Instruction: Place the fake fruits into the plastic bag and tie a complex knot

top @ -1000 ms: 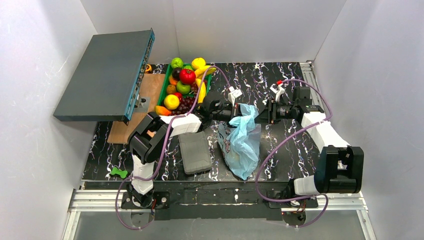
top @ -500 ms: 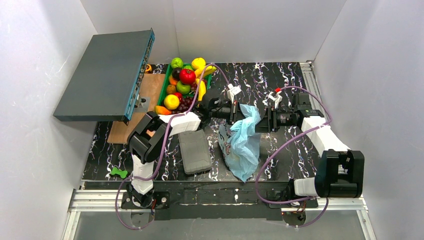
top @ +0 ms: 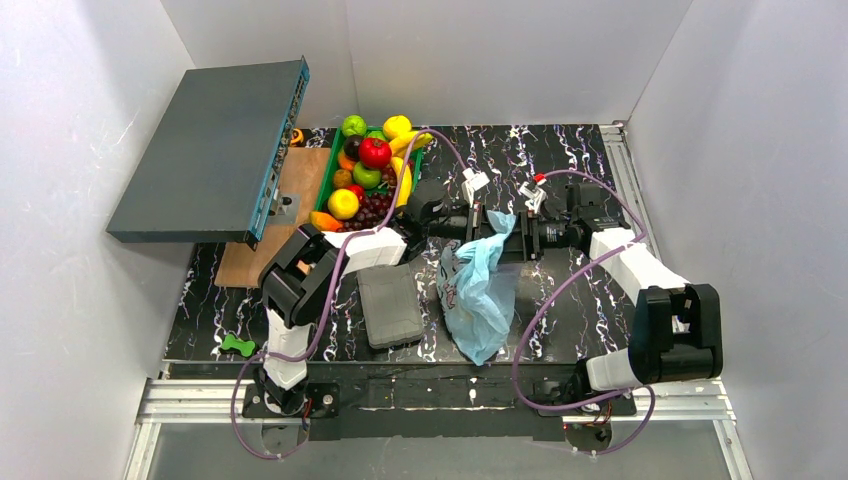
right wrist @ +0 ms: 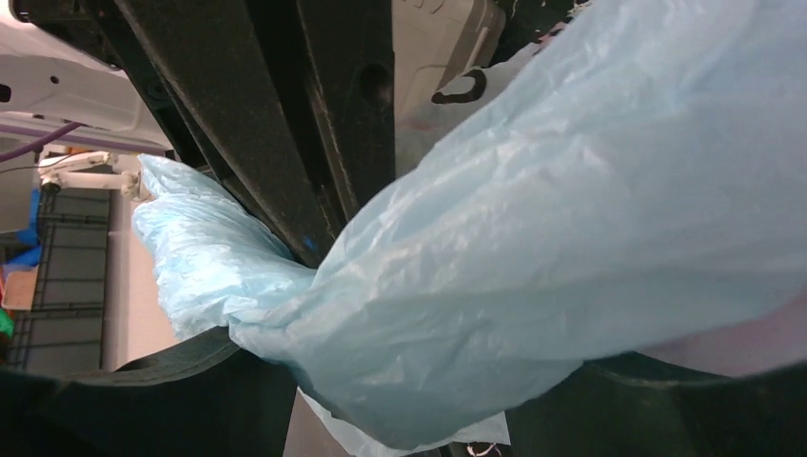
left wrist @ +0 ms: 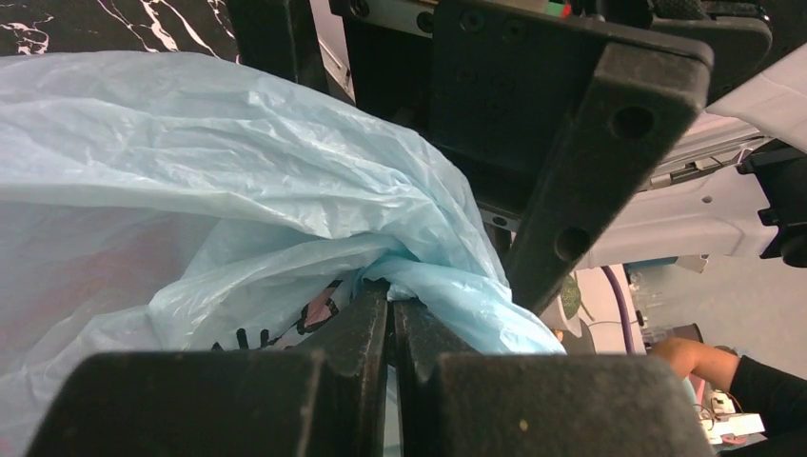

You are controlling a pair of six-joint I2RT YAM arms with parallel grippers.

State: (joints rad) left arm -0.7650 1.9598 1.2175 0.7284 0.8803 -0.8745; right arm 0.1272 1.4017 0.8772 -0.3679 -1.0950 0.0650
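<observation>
The right gripper (top: 516, 236) meets the bag (top: 478, 295)
It is now wide around the bag top; left gripper (top: 488, 221) pinches it; fruits (top: 367, 165) still outside.

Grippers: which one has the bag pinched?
The left gripper: its jaws are shut on a fold of the plastic bag. The right gripper has its jaws wide apart, bag plastic passing between them.

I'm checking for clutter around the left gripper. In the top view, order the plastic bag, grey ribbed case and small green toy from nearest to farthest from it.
1. plastic bag: its top is pinched in the shut left gripper, mid-table.
2. grey ribbed case: flat on the table, left of the bag.
3. small green toy: front left corner of the table.
</observation>
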